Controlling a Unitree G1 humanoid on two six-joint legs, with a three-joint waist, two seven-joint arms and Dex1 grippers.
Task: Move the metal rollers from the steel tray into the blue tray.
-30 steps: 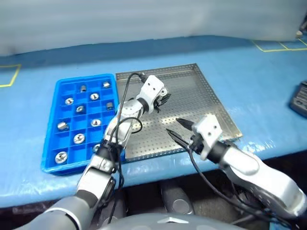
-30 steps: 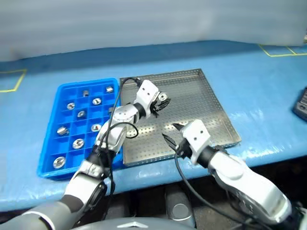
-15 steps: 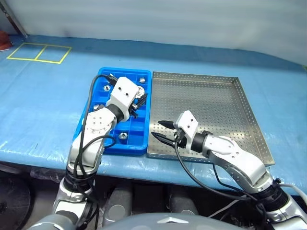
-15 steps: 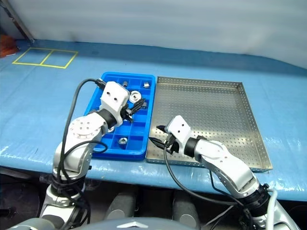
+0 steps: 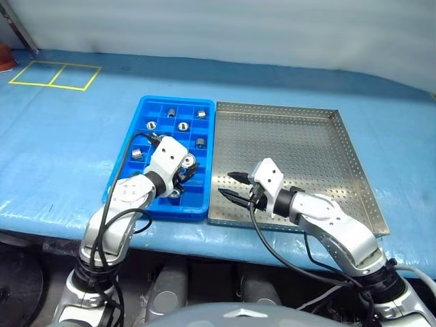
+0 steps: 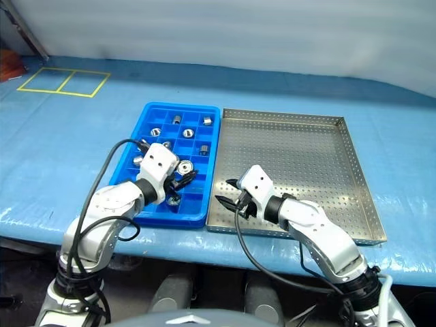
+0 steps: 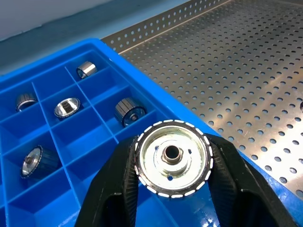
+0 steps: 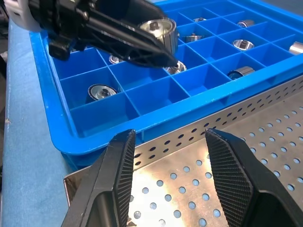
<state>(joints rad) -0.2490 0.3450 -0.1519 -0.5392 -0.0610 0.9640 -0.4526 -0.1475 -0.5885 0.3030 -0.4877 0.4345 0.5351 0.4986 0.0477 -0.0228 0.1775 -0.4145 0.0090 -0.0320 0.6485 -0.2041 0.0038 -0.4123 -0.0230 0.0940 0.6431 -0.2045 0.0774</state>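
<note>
My left gripper (image 7: 173, 163) is clamped on one metal roller (image 7: 172, 158), its two fingers pressing the rim at 3 and 9 o'clock, above the blue tray (image 5: 129, 160). More rollers (image 5: 182, 127) lie in compartments toward 12 o'clock. My right gripper (image 8: 173, 175) hangs empty, jaws parted, over the steel tray (image 5: 354, 170) corner nearest the blue tray.

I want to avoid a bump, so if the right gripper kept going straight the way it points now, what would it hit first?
Probably the steel tray's perforated rim, then the blue tray's wall just behind it. The right gripper, jaws apart and empty, aims low at both; depth is unclear.
</note>
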